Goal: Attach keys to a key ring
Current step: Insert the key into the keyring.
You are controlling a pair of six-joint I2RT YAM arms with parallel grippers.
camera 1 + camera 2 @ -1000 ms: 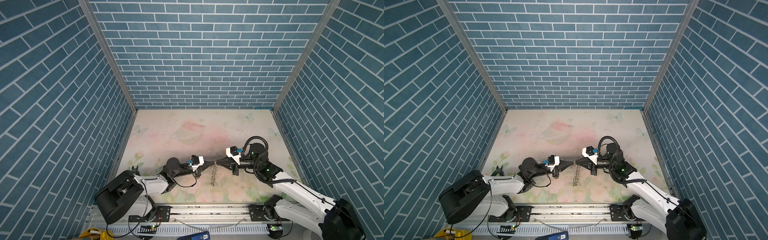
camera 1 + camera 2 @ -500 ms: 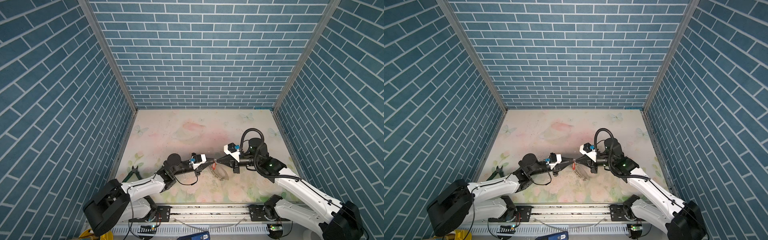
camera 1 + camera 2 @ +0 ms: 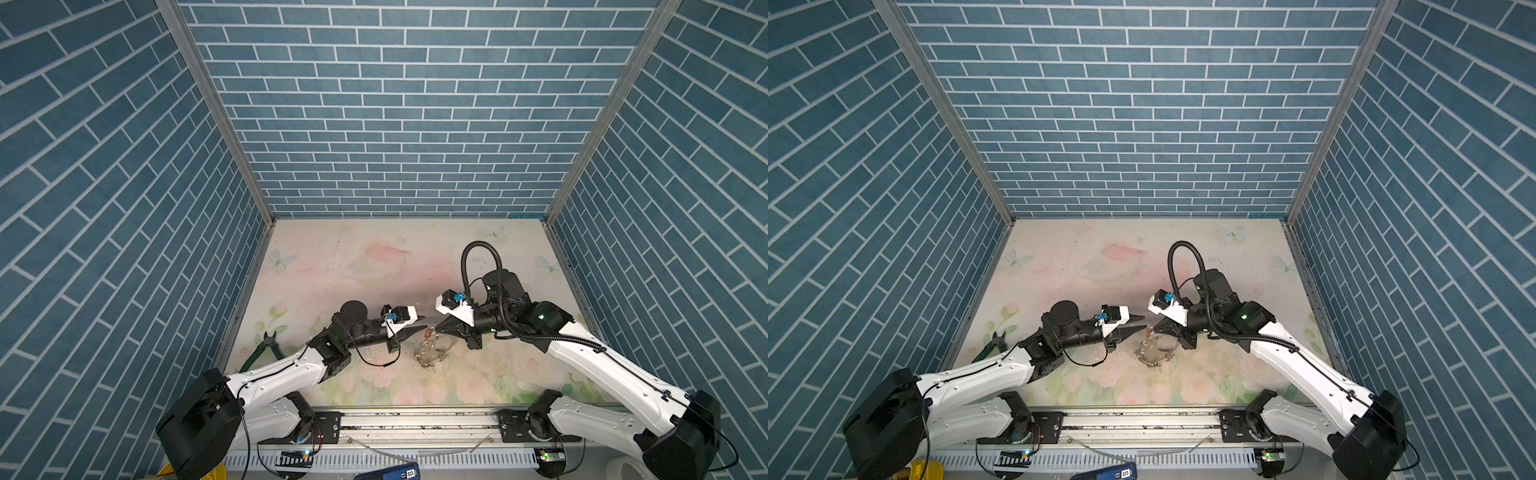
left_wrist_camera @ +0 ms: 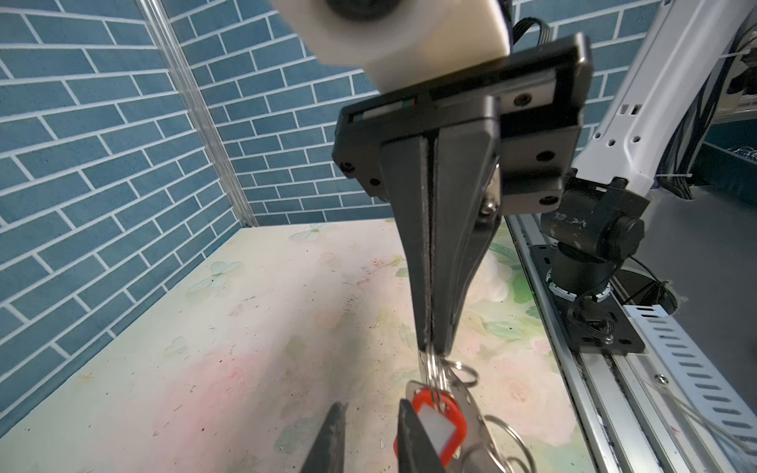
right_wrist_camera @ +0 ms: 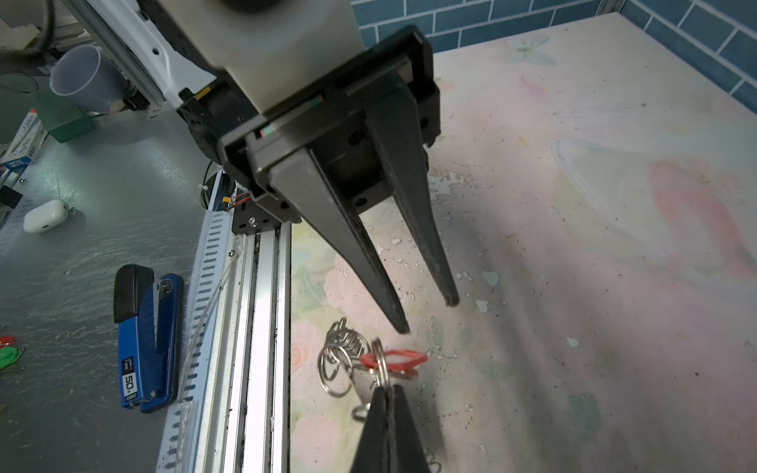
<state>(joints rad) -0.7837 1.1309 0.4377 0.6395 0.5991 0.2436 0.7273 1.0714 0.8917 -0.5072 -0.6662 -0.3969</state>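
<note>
A: With the right claw (image 4: 430, 348) clamped shut on the key ring (image 5: 340, 360), a thin dark hoop fringed with small silver split rings, why pinch it at one edge?
B: So the rings dangle clear below its tips. The small orange-red plastic key tag (image 5: 395, 358) hangs right at those tips, looks threaded on.
A: And the left claw (image 5: 426, 317)?
B: Jaws apart, empty, tips just beside the tag.

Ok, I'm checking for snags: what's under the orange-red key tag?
Silver split rings bunch below and beside the tag, which hangs from a ring pinched in the shut right end effector. What lies directly beneath, the tag covers.
</note>
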